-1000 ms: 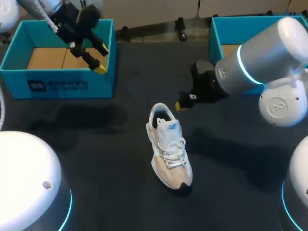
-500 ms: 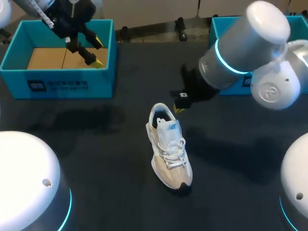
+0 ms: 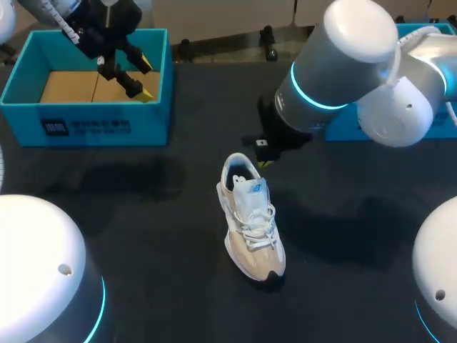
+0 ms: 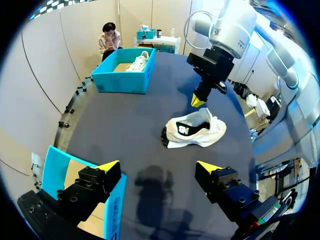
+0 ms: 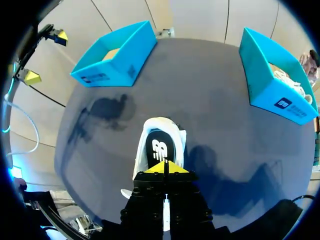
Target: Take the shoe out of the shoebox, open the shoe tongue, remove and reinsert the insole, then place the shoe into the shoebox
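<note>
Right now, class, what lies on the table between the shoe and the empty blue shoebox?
Nothing. In the head view, the stretch of dark table between the shoe and the shoebox is bare.

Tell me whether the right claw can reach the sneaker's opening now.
Probably yes: the right claw, shut, hangs just above the sneaker at its collar, nothing between; the left claw is off over the shoebox.

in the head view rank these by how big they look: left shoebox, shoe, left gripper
1. left shoebox
2. shoe
3. left gripper, smallest, though it hangs above the box, nearer the camera, which may inflate it
</note>
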Controlling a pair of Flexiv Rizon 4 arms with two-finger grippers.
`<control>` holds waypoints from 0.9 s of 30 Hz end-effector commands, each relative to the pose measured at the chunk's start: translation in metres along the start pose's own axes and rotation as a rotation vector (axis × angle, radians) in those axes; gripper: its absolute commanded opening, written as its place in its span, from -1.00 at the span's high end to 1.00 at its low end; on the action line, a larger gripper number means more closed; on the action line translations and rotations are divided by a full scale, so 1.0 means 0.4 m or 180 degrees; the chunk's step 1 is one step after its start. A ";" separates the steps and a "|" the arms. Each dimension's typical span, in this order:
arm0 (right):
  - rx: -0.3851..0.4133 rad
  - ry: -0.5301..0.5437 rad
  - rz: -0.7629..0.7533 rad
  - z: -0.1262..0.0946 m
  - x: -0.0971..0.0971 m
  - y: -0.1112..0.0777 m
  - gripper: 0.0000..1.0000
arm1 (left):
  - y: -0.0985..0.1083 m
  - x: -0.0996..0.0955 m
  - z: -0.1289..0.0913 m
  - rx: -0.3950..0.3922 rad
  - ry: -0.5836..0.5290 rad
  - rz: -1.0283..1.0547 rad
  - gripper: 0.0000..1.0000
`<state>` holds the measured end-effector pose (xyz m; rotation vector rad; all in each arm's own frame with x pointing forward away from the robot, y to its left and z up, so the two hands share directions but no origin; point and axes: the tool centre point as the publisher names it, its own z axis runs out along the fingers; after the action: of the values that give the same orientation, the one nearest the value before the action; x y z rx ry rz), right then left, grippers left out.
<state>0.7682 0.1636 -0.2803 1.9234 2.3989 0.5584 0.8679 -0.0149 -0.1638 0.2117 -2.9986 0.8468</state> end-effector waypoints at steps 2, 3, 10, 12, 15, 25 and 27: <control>0.0041 -0.0152 -0.0053 0.008 0.009 -0.003 1.00 | -0.001 0.000 -0.001 -0.0010 0.0001 -0.0002 -1.00; 0.0040 -0.0186 -0.0066 0.010 0.009 -0.004 1.00 | -0.001 0.000 -0.001 -0.0010 0.0001 -0.0002 -1.00; 0.0024 -0.0331 -0.0147 0.033 0.012 -0.002 1.00 | -0.001 0.000 -0.001 -0.0010 0.0001 -0.0002 -1.00; 0.0026 -0.0341 -0.0164 0.039 0.014 0.003 1.00 | -0.001 0.000 -0.001 -0.0010 0.0001 -0.0002 -1.00; 0.0048 -0.0358 -0.0207 0.055 0.018 0.016 1.00 | -0.001 0.000 -0.001 -0.0010 0.0001 -0.0002 -1.00; 0.0222 -0.0299 -0.0300 0.111 0.045 0.037 1.00 | -0.001 0.000 -0.001 -0.0010 0.0001 -0.0002 -1.00; 0.0232 -0.0254 -0.0297 0.124 0.050 0.033 1.00 | -0.001 0.000 -0.001 -0.0010 0.0001 -0.0002 -1.00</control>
<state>0.7831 0.1885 -0.3067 1.8048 2.4637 0.3924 0.8677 -0.0147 -0.1635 0.2114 -2.9983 0.8482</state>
